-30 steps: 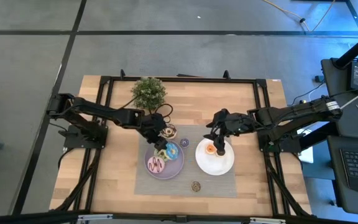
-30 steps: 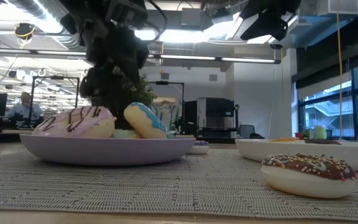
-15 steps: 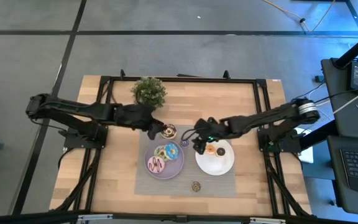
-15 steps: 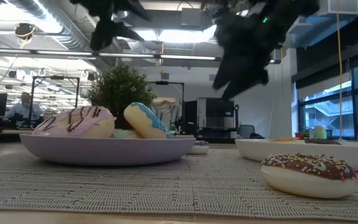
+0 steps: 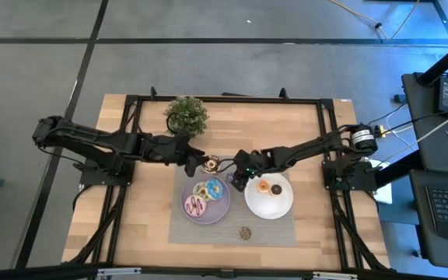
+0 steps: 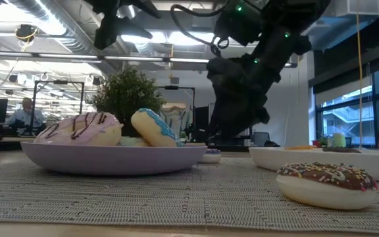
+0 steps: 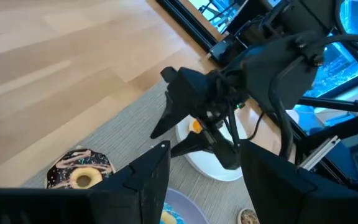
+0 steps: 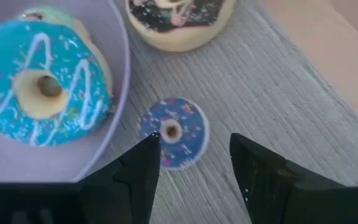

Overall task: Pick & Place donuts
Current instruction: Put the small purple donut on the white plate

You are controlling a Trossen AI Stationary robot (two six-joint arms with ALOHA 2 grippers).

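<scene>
Left arm reached in from the table's left edge; my left gripper (image 5: 198,162) hung above the small dark-iced donut with sprinkles (image 5: 212,164), just past the green potted plant (image 5: 186,113), fingers part open with nothing between them in the left wrist view. Next along, the round lilac plate (image 5: 187,210) on the grey woven mat (image 5: 286,232) held the pink donut with chocolate drizzle (image 6: 79,128), the blue-iced donut with white zigzag (image 8: 42,87) and a pale green one (image 5: 201,190) tucked beside them. Key relation: the tiny purple-blue sprinkled donut (image 8: 173,131) lay flat on the mat just off the lilac plate's rim, directly below and between the open fingers of my right gripper (image 5: 238,178), which I had slung across from the right side. Being a flat ring it had no long axis, so I judged any jaw angle would do, but the plate rim sat close to one finger. Right arm was clearly the nearer one. Further right, the white round plate (image 5: 283,206) carried an orange-iced donut (image 5: 264,187) and a small dark one (image 5: 276,189). One chocolate sprinkled donut (image 6: 326,184) sat alone near the mat's front edge.
</scene>
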